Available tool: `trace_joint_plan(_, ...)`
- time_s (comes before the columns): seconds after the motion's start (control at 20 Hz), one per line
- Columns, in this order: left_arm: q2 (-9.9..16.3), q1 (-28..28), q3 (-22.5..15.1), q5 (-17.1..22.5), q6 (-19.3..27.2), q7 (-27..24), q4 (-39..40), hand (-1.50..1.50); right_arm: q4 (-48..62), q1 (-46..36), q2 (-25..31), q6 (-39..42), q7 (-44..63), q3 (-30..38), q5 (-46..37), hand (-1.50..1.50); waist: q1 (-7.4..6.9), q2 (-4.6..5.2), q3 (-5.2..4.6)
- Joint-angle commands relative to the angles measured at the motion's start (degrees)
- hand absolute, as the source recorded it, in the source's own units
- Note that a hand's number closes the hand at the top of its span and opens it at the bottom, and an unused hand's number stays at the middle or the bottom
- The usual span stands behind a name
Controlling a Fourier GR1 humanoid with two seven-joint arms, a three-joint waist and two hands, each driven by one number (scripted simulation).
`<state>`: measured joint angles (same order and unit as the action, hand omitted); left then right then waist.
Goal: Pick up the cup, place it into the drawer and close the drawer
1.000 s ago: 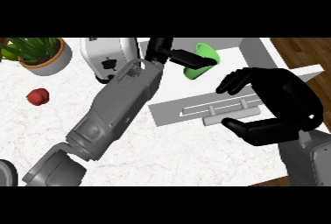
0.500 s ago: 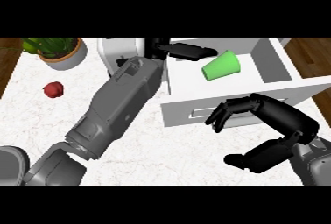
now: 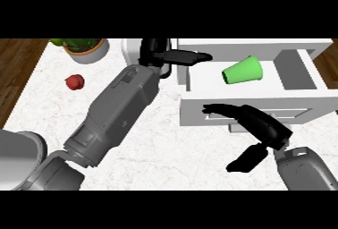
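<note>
The green cup (image 3: 243, 71) lies on its side inside the open white drawer (image 3: 310, 91) at the upper right, its base toward the lower left. My left hand (image 3: 173, 55) is open at the drawer's left edge, its fingers pointing right, a short gap from the cup. Lower down, my right hand (image 3: 263, 127) is open in front of the drawer. Its fingertips (image 3: 215, 108) reach the drawer's front panel near the handle, and its thumb hangs below.
A potted plant (image 3: 83, 47) stands at the counter's back left, with a small red object (image 3: 75, 81) in front of it. My left forearm (image 3: 117, 114) crosses the middle of the white counter (image 3: 165, 152). Wooden floor shows at both sides.
The cup has gone from beside my left hand's fingers to lying loose in the drawer. My right hand has straightened and moved up against the drawer front.
</note>
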<state>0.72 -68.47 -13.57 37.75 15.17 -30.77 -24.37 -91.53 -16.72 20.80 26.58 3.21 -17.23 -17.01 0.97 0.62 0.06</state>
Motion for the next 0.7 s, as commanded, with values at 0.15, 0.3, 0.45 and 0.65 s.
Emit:
trace_joint_plan(0.15, 0.8, 5.1, 0.7, 0.2, -2.2, -1.7, -4.9, -1.50, 24.6, -4.7, -1.0, -5.6, -12.4, -3.8, -11.5, -1.50, -3.68, -0.18, 0.05)
trace_joint_plan(0.3, 3.3, 7.6, 0.6, 0.2, -3.0, 0.3, -7.1, -1.50, 35.7, -10.0, -3.5, -9.4, -15.2, -2.9, -13.9, 1.50, -5.26, -0.13, 0.10)
trace_joint_plan(0.45, 5.6, 10.7, 0.7, 0.5, -5.7, 0.6, -9.4, -1.50, 45.5, -16.6, -4.8, -11.8, -19.1, 0.5, -13.8, 1.50, -5.52, 0.02, 0.10)
trace_joint_plan(0.65, 5.5, 14.1, 0.1, 0.7, -7.9, 0.0, -11.9, -1.50, 53.0, -21.9, -5.5, -16.9, -23.5, 5.2, -12.8, 1.50, -7.90, 0.63, 0.22)
